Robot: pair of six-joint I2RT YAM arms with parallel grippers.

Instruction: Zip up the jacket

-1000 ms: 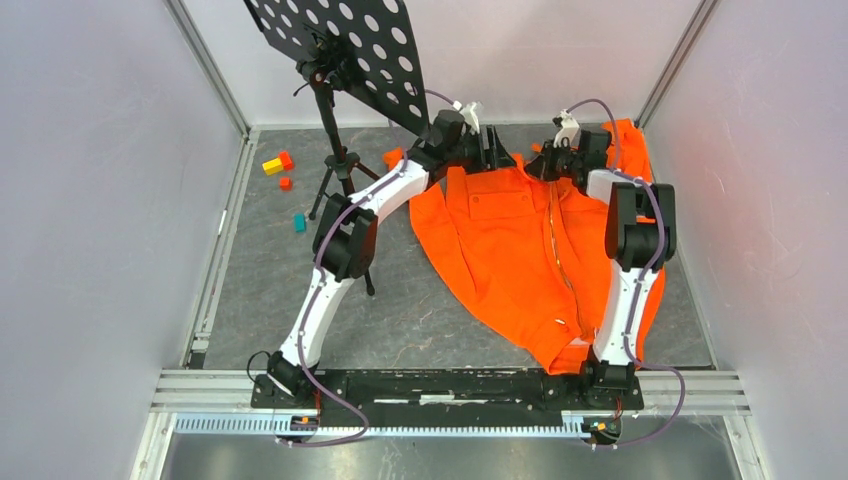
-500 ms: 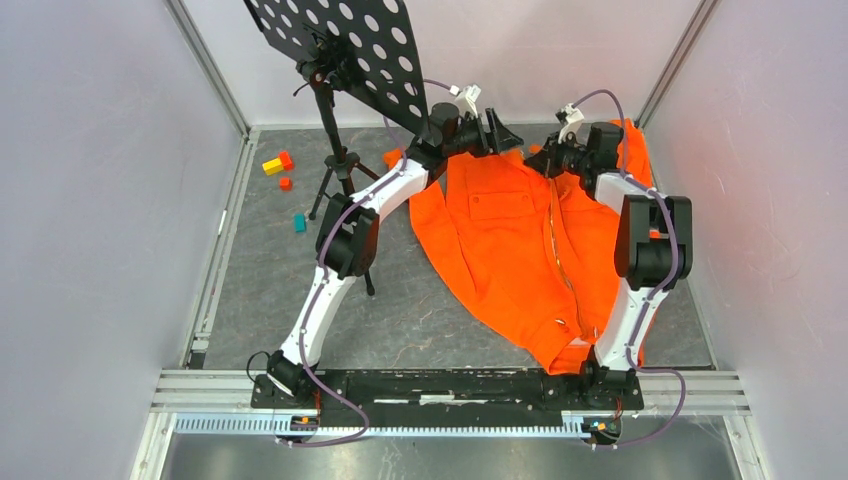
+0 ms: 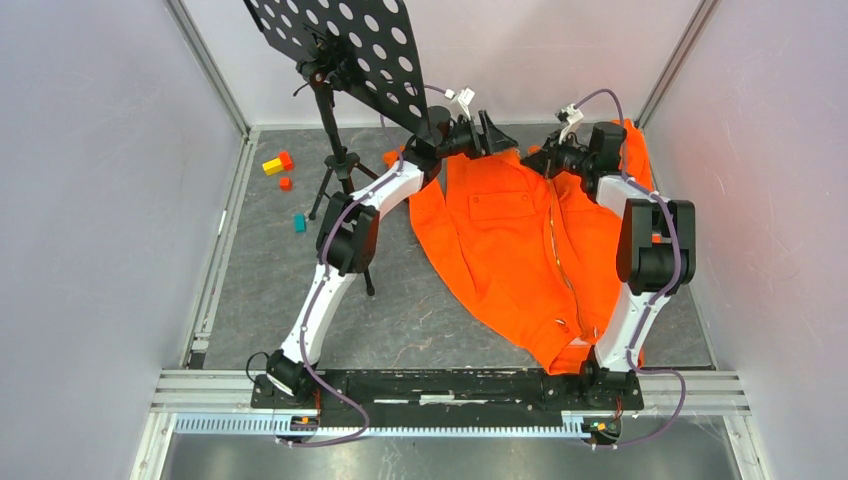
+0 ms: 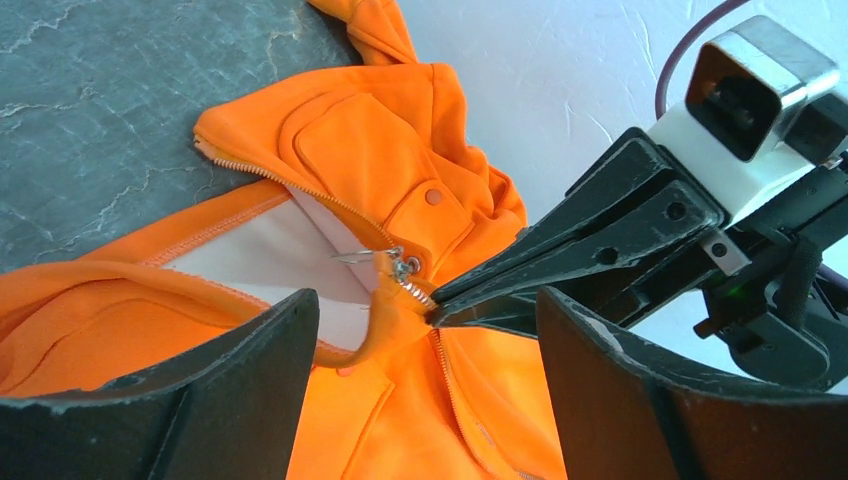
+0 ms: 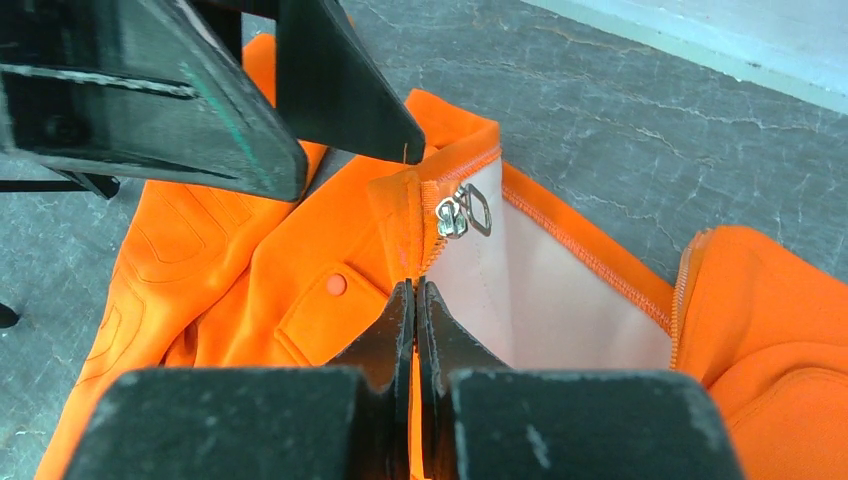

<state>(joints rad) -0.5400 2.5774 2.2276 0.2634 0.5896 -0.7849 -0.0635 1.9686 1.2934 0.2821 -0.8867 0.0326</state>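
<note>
One jacket (image 5: 250, 250), seemingly within end effector (image 5: 414, 292)

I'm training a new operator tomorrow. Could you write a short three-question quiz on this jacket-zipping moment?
1. True or false: the left gripper is open.
2. On the jacket, the zipper slider sits: A at the hem; B halfway up; C near the top.
3. Which gripper pinches the jacket just below the slider?

Key: 1 true; 2 A; 3 the right gripper.
</note>
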